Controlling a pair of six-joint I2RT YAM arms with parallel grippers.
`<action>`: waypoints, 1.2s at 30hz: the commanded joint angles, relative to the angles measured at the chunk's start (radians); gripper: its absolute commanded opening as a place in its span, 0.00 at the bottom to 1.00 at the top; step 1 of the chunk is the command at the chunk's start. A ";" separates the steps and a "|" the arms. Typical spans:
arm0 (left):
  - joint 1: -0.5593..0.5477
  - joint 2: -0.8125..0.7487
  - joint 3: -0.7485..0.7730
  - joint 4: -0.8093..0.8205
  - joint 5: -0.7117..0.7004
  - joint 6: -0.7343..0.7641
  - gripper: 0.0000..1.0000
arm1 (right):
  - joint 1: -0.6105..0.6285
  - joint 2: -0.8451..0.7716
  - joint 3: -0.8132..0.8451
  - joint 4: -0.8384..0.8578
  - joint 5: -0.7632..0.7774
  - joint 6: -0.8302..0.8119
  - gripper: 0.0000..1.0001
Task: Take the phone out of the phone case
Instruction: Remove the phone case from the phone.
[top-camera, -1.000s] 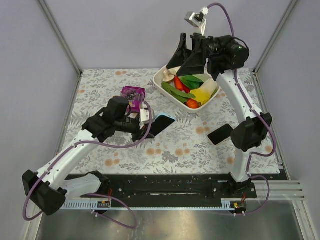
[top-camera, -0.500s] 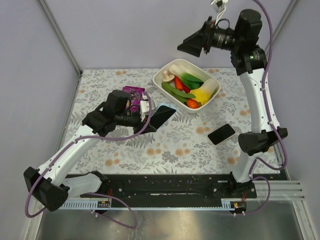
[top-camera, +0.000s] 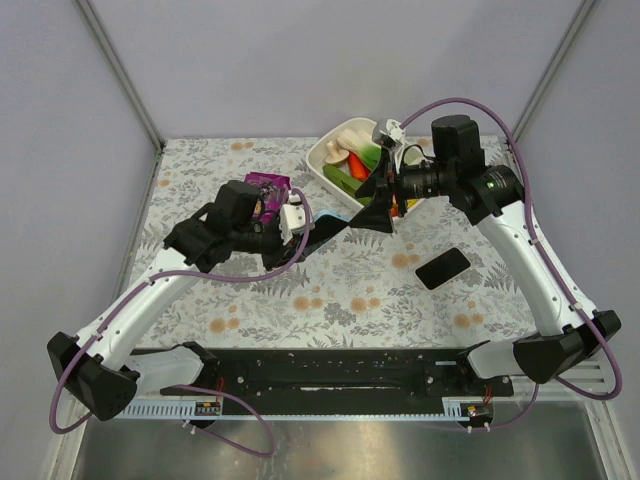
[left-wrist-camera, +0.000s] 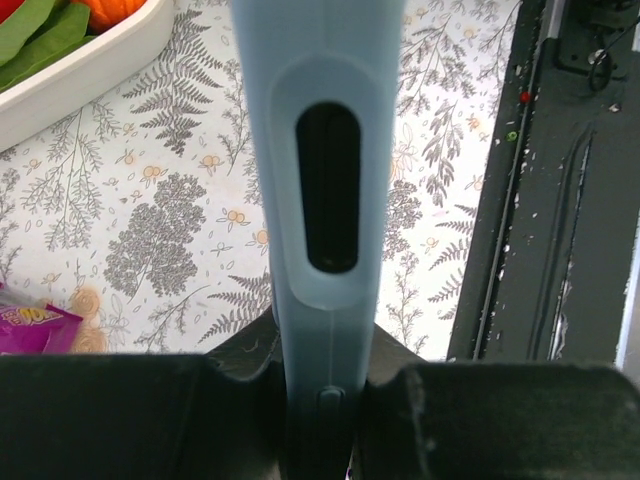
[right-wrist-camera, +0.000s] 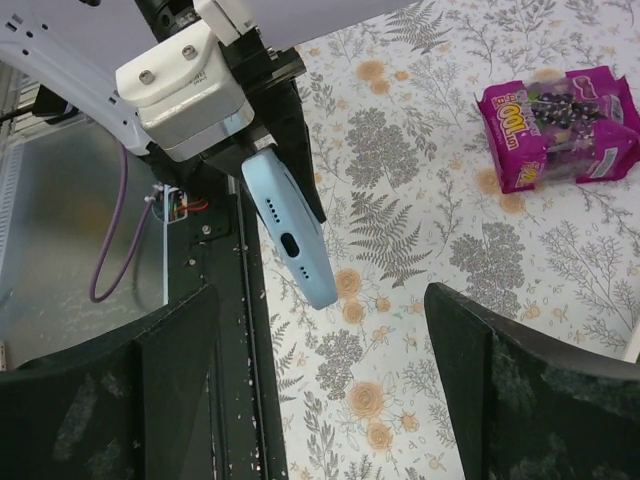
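My left gripper (top-camera: 306, 230) is shut on a light blue phone case (top-camera: 328, 224) and holds it off the table, left of centre. The case's flat side looks dark, like the phone's screen inside the rim. The left wrist view shows the case (left-wrist-camera: 320, 150) edge-on between the jaws of the left gripper (left-wrist-camera: 320, 400), a dark slot in its edge. My right gripper (top-camera: 372, 205) is open just right of the case and faces its free end. In the right wrist view the case (right-wrist-camera: 292, 245) ends between the spread jaws of the right gripper (right-wrist-camera: 320, 340), apart from both.
A white bowl (top-camera: 322, 158) of vegetables stands behind the right gripper. A purple snack packet (top-camera: 268, 187) lies behind the left gripper. A separate black phone (top-camera: 442, 268) lies flat on the table at the right. The black base rail (top-camera: 330, 370) runs along the near edge.
My right arm rose high above the bowl, then swung down and left until its open gripper faced the case. The left gripper shifted the case slightly towards the bowl.
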 joint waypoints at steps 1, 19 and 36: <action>-0.038 -0.002 0.029 0.053 -0.068 0.049 0.00 | 0.036 -0.029 -0.050 0.049 0.019 -0.036 0.91; -0.114 0.014 0.004 0.053 -0.142 0.061 0.00 | 0.124 0.040 -0.057 0.103 -0.037 0.038 0.52; -0.184 -0.016 -0.051 0.091 -0.301 0.118 0.00 | 0.130 0.095 -0.043 0.114 -0.088 0.151 0.02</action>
